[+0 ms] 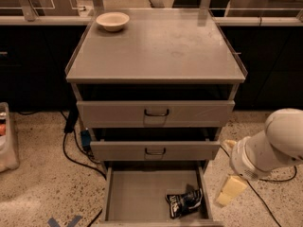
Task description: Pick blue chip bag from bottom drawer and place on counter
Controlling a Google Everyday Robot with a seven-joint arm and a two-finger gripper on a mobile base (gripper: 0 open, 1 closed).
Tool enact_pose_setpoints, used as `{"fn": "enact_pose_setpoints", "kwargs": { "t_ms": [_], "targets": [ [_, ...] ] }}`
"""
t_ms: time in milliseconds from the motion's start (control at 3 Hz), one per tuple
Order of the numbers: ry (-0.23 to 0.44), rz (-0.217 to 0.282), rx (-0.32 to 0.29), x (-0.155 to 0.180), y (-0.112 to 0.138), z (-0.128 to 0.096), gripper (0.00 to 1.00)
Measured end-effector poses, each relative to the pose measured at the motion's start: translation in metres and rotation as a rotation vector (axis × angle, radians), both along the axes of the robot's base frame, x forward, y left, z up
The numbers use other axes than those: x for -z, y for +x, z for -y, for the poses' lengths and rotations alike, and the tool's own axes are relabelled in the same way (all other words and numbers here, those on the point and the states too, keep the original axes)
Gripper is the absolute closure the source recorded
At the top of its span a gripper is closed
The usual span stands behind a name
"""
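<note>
The blue chip bag [184, 202], dark and crumpled with white markings, lies at the front right of the open bottom drawer [137, 195]. My gripper [227, 168] hangs to the right of the drawer, just outside its right wall and a little above the bag. Its cream fingers [230, 191] are spread apart and empty. The white arm [279, 145] comes in from the right. The counter [156, 46] is the grey cabinet top above.
A cream bowl [112, 21] sits at the counter's back left corner. The two upper drawers [156, 113] stand slightly pulled out. Black cables [71, 145] run on the speckled floor to the left. A bin [7, 141] stands at the far left.
</note>
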State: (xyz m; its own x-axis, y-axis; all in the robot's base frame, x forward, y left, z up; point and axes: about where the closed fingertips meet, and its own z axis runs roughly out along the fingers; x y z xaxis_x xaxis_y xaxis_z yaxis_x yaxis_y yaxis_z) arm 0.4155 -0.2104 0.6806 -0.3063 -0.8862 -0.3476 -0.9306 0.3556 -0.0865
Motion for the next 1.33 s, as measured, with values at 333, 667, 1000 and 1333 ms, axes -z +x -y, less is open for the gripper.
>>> {"fn": "enact_pose_setpoints", "kwargs": {
  "t_ms": [333,667,1000,1333],
  "targets": [
    [0.027,-0.044,-0.007,0.023,-0.005,-0.006,0.0],
    [0.027,-0.044,-0.008,0.023,-0.005,-0.006,0.0],
    [0.01,-0.029,-0.04,0.031,-0.004,-0.015,0.0],
    [0.015,-0.029,-0.076,0.069,0.003,-0.029,0.0]
  ]
}}
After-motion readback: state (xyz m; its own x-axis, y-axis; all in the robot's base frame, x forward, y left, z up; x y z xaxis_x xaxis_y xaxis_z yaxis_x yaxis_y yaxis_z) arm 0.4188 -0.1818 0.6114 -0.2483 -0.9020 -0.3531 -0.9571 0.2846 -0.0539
